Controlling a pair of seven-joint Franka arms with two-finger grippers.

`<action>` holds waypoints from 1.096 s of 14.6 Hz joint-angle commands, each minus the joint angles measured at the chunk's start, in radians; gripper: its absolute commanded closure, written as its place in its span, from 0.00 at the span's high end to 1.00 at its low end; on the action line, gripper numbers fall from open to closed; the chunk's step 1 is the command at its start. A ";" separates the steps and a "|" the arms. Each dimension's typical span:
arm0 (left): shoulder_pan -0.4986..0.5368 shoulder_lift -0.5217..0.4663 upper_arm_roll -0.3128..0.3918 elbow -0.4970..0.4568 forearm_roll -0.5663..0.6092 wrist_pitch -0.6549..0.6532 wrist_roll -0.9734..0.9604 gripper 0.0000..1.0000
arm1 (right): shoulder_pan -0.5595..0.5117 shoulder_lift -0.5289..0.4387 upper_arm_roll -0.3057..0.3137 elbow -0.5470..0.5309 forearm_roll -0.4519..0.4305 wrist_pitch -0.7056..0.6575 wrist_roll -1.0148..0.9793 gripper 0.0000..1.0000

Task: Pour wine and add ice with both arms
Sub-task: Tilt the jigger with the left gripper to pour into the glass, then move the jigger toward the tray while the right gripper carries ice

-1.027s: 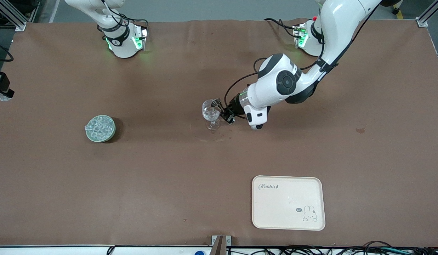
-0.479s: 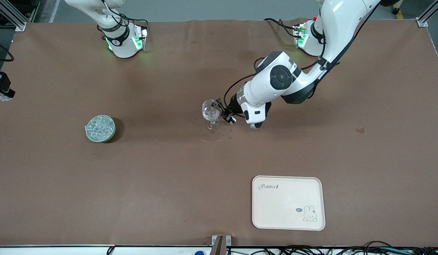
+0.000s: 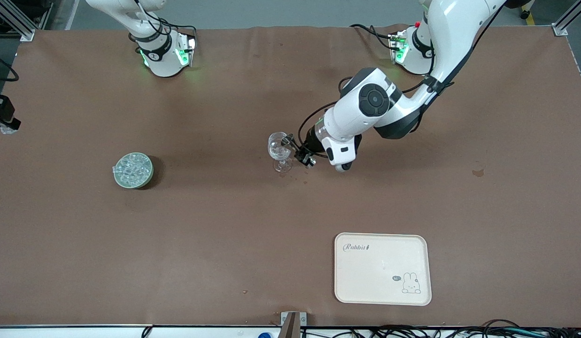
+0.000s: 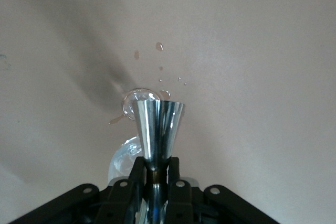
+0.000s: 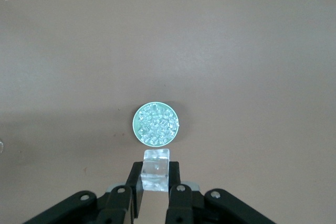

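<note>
We saw the left claw (image 3: 297,151) gripping a steel jigger (image 4: 157,129) beside the glass (image 3: 279,150). The right claw (image 5: 155,182) pinched one cube (image 5: 156,169) above the bowl (image 3: 148,177) holding the ice (image 3: 132,169).

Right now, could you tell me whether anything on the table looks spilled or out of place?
Yes: small wet droplets dot the brown table around the foot of the stemmed glass, where the left gripper holds a metal jigger. A darker stain also marks the cloth toward the left arm's end.
</note>
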 commanded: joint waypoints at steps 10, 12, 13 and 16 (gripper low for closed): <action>0.014 -0.105 0.151 -0.017 -0.738 -0.027 0.429 0.01 | 0.024 0.010 0.087 0.022 0.038 -0.080 0.210 0.01; 0.007 -0.104 0.230 -0.009 -0.861 -0.058 0.498 0.01 | 0.027 0.010 0.153 0.022 0.038 -0.072 0.322 0.01; 0.003 -0.105 0.270 -0.003 -0.915 -0.070 0.510 0.01 | 0.028 0.015 0.188 0.022 0.038 -0.064 0.388 0.01; -0.003 -0.065 0.376 0.051 -1.026 -0.082 0.530 0.01 | 0.039 0.057 0.298 0.022 0.045 0.003 0.616 0.01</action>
